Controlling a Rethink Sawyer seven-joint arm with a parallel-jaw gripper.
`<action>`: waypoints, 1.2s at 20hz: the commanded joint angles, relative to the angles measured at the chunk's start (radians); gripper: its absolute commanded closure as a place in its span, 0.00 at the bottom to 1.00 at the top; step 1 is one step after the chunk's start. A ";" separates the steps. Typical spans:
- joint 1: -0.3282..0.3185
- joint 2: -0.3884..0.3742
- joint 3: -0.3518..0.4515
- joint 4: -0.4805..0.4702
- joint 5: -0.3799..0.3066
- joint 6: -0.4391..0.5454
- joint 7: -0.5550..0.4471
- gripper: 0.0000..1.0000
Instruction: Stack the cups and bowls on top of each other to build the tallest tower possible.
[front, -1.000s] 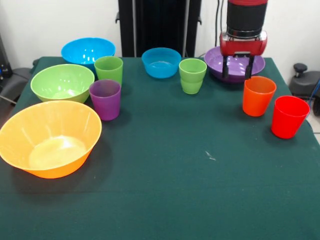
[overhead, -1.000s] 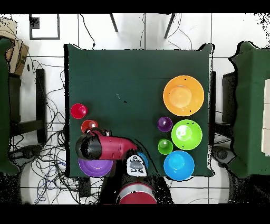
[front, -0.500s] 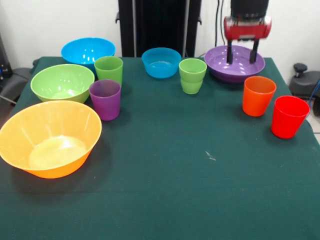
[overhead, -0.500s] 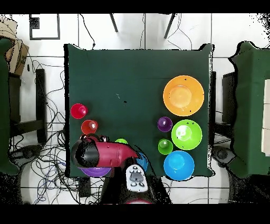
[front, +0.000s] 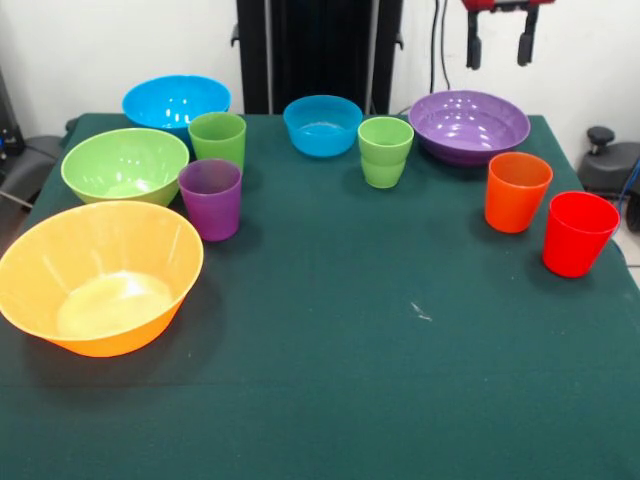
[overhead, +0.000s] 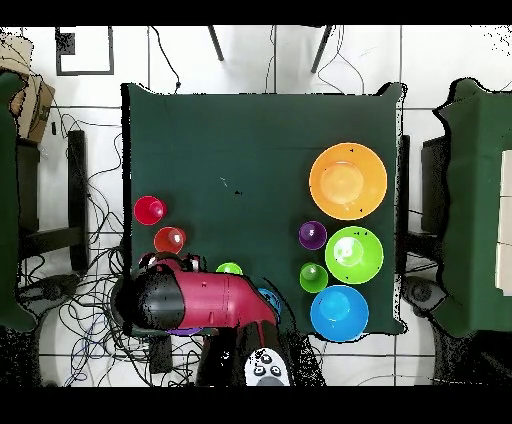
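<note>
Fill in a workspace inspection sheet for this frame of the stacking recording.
Surface: green table, one small pale mark.
Bowls: orange bowl, green bowl, large blue bowl, small blue bowl and purple bowl, all upright and apart.
Cups: green cup beside the purple cup; second green cup mid-table; orange cup and red cup near one edge.
Tower: nothing stacked.
Clutter: nothing seen.
End effector: open, empty, raised above the purple bowl.
Cables: tangle on the floor beside the table.
Surroundings: tiled floor, green-covered tables at the sides.
</note>
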 joint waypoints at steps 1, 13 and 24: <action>-0.030 -0.048 0.130 0.084 0.024 0.054 0.063 0.00; -0.023 0.142 0.100 0.050 -0.040 -0.127 0.106 0.00; 0.003 0.169 0.057 0.023 -0.051 -0.136 0.112 0.00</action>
